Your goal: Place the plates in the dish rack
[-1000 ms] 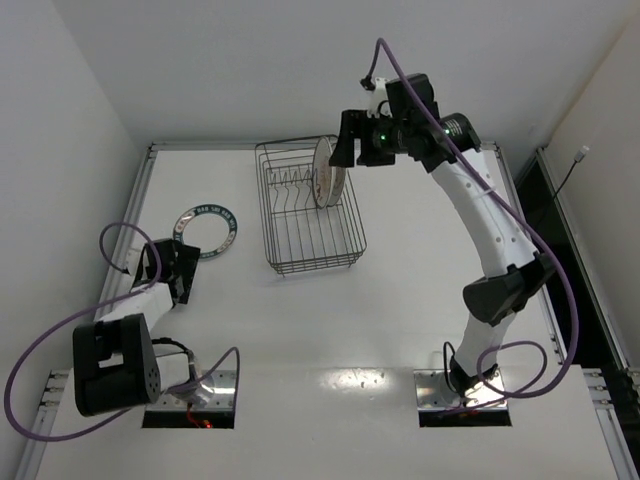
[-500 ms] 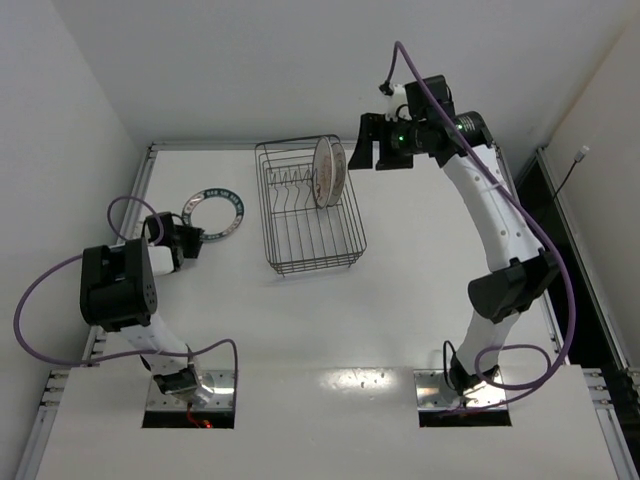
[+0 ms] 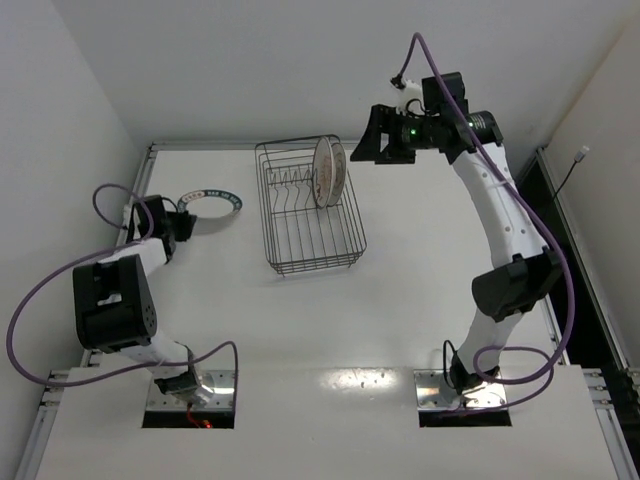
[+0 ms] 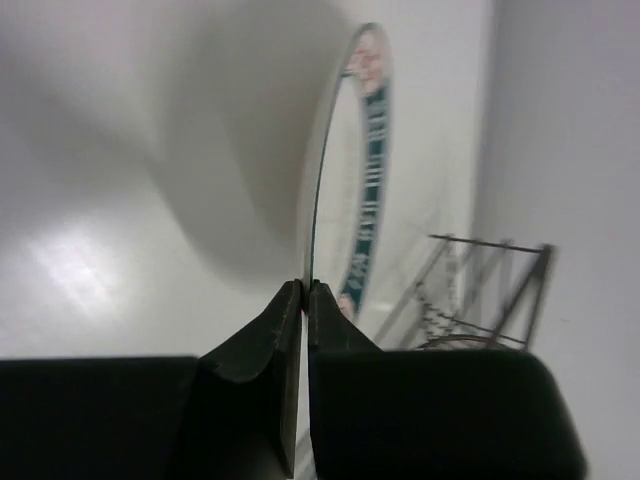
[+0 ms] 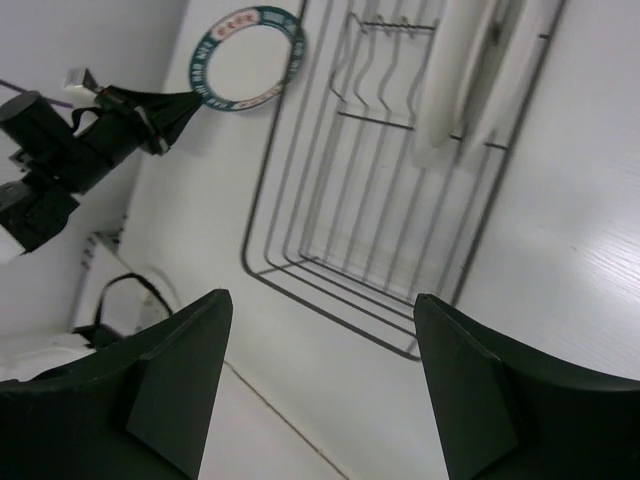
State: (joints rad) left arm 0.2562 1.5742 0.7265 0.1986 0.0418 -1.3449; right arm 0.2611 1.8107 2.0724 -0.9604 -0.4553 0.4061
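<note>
Rack holds two plates upright along its right side in the top view, just as a second ago. The change is to the rack's left. The left gripper, wide open a second ago, has snapped shut on the near rim of the teal plate. That plate lay flat and round then. Now it shows as a flattened oval, shifted toward the rack's far end, so it looks tipped up off the table. The right gripper has drawn back from the rack's right side, jaws spread, holding nothing.

In the left wrist view the fingers meet on the teal plate's edge. The plate is seen almost edge-on, rising from the jaws, with the rack beyond it to the right.

In the right wrist view the right gripper's fingers stand well apart and empty above the rack. The two plates lean among the tines at one end. Past the rack's left side the left gripper pinches the teal plate's rim.

The last plate appears to be in hand, so what remains is carrying it to the rack and slotting it between free tines. A pinch on so thin a rim may let the plate swing.
</note>
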